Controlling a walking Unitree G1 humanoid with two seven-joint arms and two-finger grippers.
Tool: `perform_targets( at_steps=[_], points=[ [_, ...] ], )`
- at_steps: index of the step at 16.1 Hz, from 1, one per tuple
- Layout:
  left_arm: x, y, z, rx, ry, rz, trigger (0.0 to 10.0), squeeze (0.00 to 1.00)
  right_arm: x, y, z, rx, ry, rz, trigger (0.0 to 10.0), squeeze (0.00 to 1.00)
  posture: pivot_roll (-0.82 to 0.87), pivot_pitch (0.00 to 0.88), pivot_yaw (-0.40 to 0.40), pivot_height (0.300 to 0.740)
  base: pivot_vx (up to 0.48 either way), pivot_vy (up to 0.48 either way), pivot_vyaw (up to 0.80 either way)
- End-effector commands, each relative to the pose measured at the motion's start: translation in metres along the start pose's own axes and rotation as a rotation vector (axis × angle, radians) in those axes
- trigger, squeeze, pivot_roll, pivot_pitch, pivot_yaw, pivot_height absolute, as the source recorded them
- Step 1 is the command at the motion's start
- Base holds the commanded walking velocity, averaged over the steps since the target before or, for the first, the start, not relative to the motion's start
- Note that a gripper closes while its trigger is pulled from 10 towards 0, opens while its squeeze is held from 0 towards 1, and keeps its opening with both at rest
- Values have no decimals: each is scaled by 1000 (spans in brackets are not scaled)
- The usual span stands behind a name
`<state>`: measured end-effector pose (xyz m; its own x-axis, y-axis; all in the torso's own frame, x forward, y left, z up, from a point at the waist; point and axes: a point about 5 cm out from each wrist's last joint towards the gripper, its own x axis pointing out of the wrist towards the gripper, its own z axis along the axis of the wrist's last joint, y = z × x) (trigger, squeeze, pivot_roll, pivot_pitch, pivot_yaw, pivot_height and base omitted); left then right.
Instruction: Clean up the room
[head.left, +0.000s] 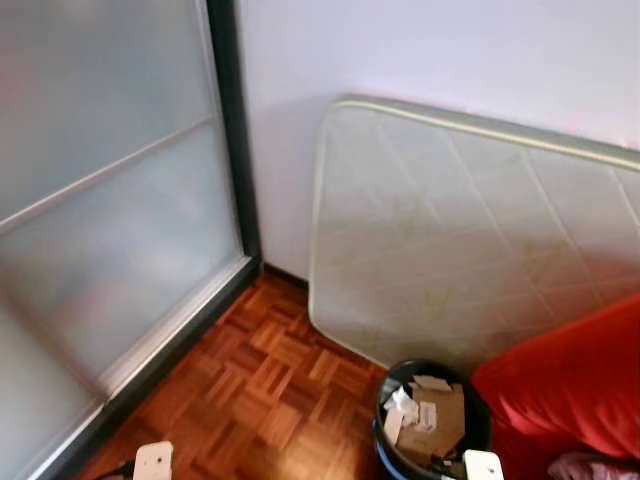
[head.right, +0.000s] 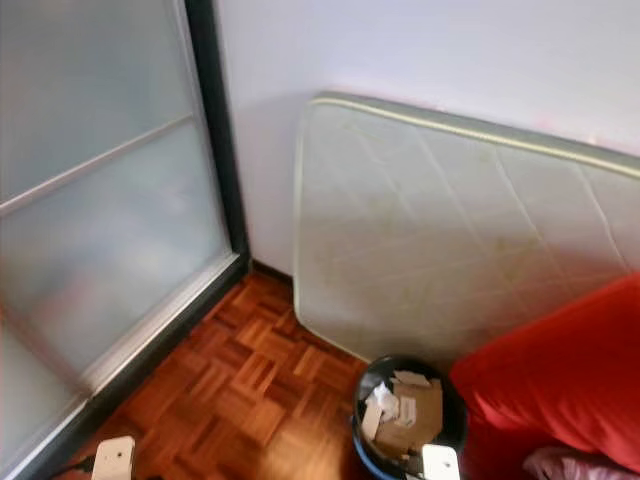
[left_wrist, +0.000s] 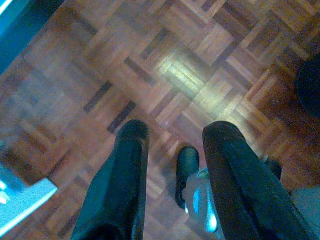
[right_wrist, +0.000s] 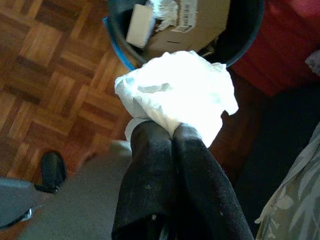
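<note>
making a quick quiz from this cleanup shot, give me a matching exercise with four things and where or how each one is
Things:
1. crumpled tissue
2. bin
3. mattress
4. left gripper

States:
A. leaning on its edge against the white wall
B. open, above the wooden floor
C. pinched between the right gripper's fingers
D. on the floor beside the red cushion, holding cardboard and paper

Pairs: 1-C, 2-D, 3-A, 4-B

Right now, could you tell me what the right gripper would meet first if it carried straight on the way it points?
Probably the bin: the right gripper, shut on a tissue, points at its near rim, with cardboard inside. Depth is unclear.
</note>
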<state>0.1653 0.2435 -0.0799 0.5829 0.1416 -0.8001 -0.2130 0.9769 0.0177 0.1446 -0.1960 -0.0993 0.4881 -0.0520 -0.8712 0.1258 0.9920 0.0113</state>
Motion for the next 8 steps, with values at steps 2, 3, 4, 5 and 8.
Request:
perform_targets(
  at_steps=[2, 3, 4, 5, 8],
  points=[
    [0, -4, -5, -4, 13, -19, 10000, 0, -1, -7, -3, 6, 17, -17, 10000, 0, 25, 0, -30, 740, 332, 0, -788],
    [-1, -1, -6, -4, 15, -16, 10000, 0, -1, -5, -3, -6, 20, -10, 10000, 0, 25, 0, -30, 740, 334, 0, -788],
    [-1, 1, -6, -5, 16, -14, 10000, 0, -1, -4, -3, -5, 17, -8, 10000, 0, 25, 0, -29, 740, 334, 0, -781],
    [-1, 1, -5, -6, 16, -13, 10000, 0, -1, -4, -3, -9, 18, -8, 10000, 0, 26, 0, -29, 740, 334, 0, -781],
    [0, -3, -3, -4, 15, -17, 10000, 0, -1, -5, -3, -1, 19, -11, 10000, 0, 28, 0, -29, 740, 324, 0, -783]
  ],
)
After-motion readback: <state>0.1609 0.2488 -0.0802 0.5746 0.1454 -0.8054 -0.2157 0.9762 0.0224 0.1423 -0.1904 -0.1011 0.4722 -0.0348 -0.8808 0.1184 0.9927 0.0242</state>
